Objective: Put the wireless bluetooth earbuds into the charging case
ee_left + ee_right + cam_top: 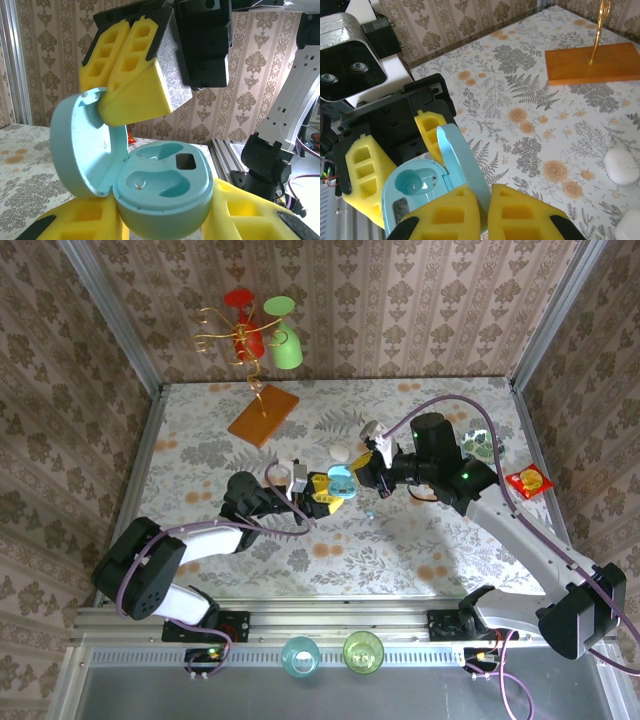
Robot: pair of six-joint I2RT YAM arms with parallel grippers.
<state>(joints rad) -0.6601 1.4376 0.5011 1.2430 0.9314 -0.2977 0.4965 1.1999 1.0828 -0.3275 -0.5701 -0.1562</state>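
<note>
While the left arm lies low across the table (pixel 400 550), its elbow folded near its base and its forearm stretched toward the middle, the right arm climbs from its own base, bends at a high elbow and turns its wrist back leftward, so that the two wrists meet nose to nose over the floral cloth. The left gripper (pixel 325 498) is clamped on the pale blue charging case (pixel 165 190): in the left wrist view the case body sits wedged between the two yellow foam fingers (pixel 250 212), its open face turned up toward the camera. The lid (pixel 80 145) stands swung open on its hinge. The right gripper (pixel 484 215) is pinched closed on that lid, whose thin blue edge runs down into the slit between the two yellow pads in the right wrist view; from the left wrist camera the same pads press against the lid's upper rim. Inside the case, two moulded wells and a dark rectangular window show. One well is empty, with only glints of light on its glossy wall; the other well looks bare apart from a tiny metal contact. Two white pebble-like cases (pixel 621 165) rest on the table, well apart from both grippers.
</note>
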